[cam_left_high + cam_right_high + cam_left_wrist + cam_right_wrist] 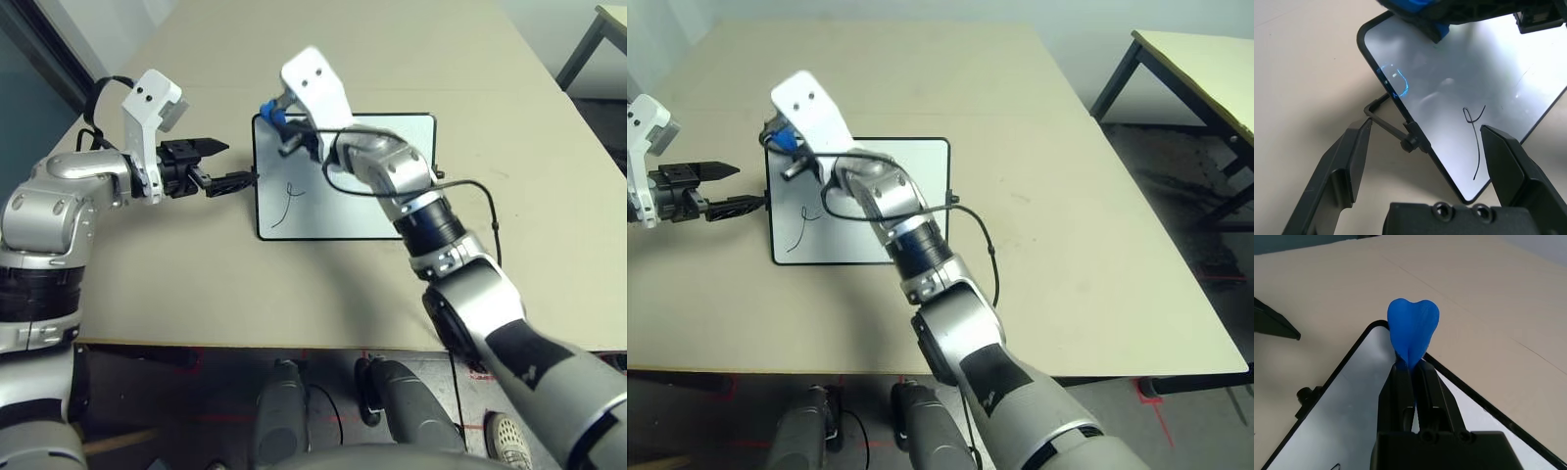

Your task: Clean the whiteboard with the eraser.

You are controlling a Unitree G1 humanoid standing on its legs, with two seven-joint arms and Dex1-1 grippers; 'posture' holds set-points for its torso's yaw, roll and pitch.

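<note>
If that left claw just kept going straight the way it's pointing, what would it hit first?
Most likely the whiteboard: the left gripper stands open, its fingers straddling the small black knob on the board's near short side. That knob and frame edge look first in line, though depth is hard to judge.

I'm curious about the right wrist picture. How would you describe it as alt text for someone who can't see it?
The right gripper, its two black fingers shut, pinches a bright blue eraser above a rounded corner of the whiteboard. The board lies flat on a beige table, and a black knob sticks out from the board's frame.
</note>
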